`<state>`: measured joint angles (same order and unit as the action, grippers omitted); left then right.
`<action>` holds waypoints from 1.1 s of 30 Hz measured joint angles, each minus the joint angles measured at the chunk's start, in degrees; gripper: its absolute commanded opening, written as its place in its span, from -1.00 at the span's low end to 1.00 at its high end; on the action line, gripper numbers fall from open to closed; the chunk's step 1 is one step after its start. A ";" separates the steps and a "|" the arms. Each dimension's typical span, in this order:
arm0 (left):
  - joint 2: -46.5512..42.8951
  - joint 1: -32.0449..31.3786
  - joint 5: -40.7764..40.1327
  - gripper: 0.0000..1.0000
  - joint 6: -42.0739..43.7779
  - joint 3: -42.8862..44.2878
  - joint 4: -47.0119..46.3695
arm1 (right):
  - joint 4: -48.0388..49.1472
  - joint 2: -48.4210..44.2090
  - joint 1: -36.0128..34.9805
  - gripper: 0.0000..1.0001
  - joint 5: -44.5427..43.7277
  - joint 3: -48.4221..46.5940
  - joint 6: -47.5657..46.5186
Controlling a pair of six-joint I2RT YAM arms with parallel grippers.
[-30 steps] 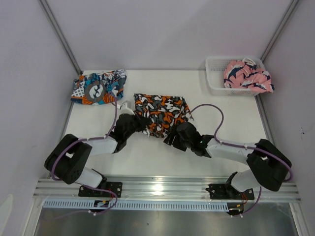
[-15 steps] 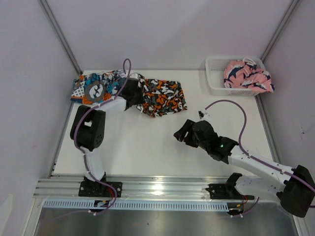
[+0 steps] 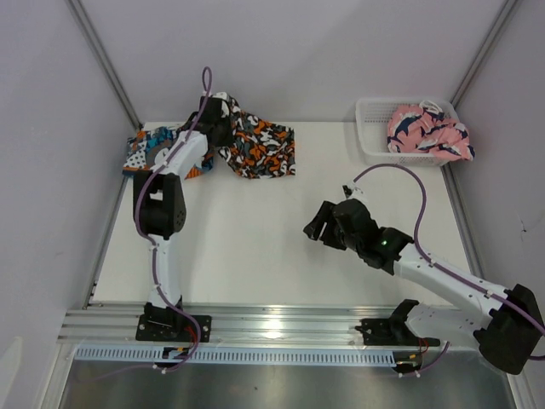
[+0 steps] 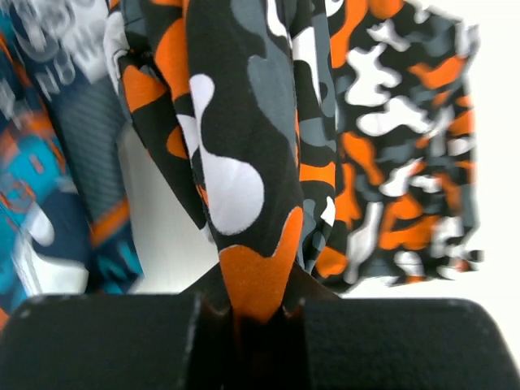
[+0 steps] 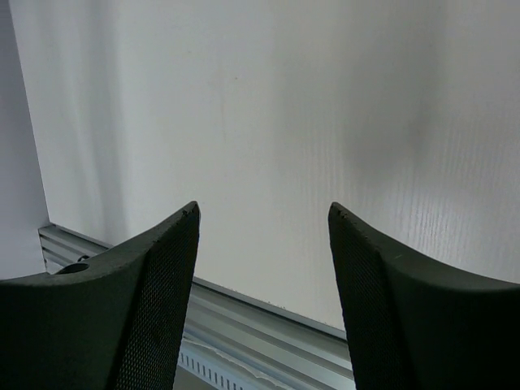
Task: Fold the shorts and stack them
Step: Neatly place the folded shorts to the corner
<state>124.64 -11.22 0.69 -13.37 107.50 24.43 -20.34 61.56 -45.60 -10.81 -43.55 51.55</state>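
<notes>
My left gripper (image 3: 220,119) is shut on the edge of the blotched orange, black, white and grey shorts (image 3: 262,148). It holds them lifted at the far left of the table, and the cloth hangs down from the jaws in the left wrist view (image 4: 258,162). The teal, orange and white shorts with a round emblem (image 3: 155,157) lie flat just left of them and also show in the left wrist view (image 4: 49,187). My right gripper (image 3: 317,227) is open and empty above the bare table (image 5: 268,106) at mid right.
A white mesh basket (image 3: 375,136) holding pink printed cloth (image 3: 427,132) stands at the far right corner. Grey walls close in on the left, back and right. A metal rail (image 3: 289,325) runs along the near edge.
My left gripper has carried the blotched shorts from the table's middle up to the far left, beside the teal shorts. My right gripper has let go of them and drawn back to the right.
</notes>
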 measured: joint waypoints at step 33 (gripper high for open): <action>6.97 23.06 26.27 -0.96 -0.83 24.55 13.81 | -3.23 17.09 1.25 0.28 5.60 -10.27 -2.01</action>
<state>131.61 11.84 26.96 -14.20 132.05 38.24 -23.57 78.65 -44.36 -5.21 -53.82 49.54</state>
